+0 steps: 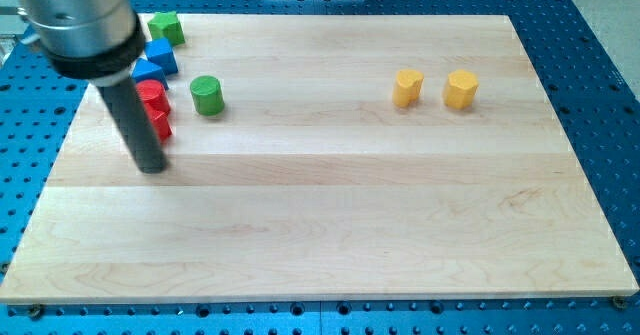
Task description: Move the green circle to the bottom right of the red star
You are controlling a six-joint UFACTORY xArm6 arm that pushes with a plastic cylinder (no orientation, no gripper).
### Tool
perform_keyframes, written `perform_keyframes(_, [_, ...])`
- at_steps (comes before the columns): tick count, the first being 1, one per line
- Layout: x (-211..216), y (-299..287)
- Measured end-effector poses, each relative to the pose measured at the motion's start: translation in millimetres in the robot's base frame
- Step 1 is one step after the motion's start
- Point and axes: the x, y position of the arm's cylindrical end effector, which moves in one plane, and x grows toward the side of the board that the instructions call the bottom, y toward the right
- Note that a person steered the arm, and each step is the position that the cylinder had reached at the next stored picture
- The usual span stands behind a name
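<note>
the green circle (207, 95) stands on the wooden board (330, 225), toward the view's left, clear of everything. just to the view's left of the green circle is a tight cluster: two red blocks, one (151, 95) above the other (160, 123), partly hidden by the rod, so i cannot tell which is the red star. above them sit two blue blocks (160, 57) (146, 72), and a second green block (165, 26) is up at the board's edge. well off to the view's right of the green circle are two yellow blocks (407, 88) (460, 89).

my tip (151, 165) rests on the board below and to the view's left of the green circle, touching nothing that i can see; it only pushes, so it grasps nothing.

the risk, i'd judge, is the crowding. the circle has only a short way to go, downward, and a sweep from the tip's side could drag the red blocks along and shift the very landmark. a push off the circle's centre would likely let it roll aside.
</note>
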Motion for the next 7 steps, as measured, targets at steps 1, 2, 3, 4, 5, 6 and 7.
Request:
perform_keyframes(1, [-15,102])
perform_keyframes(2, [-89,153])
perform_keyframes(3, [-151,137])
perform_keyframes(4, [-164,70])
perform_keyframes(5, [-165,23])
perform_keyframes(6, [-146,18])
perform_keyframes(7, [-122,20])
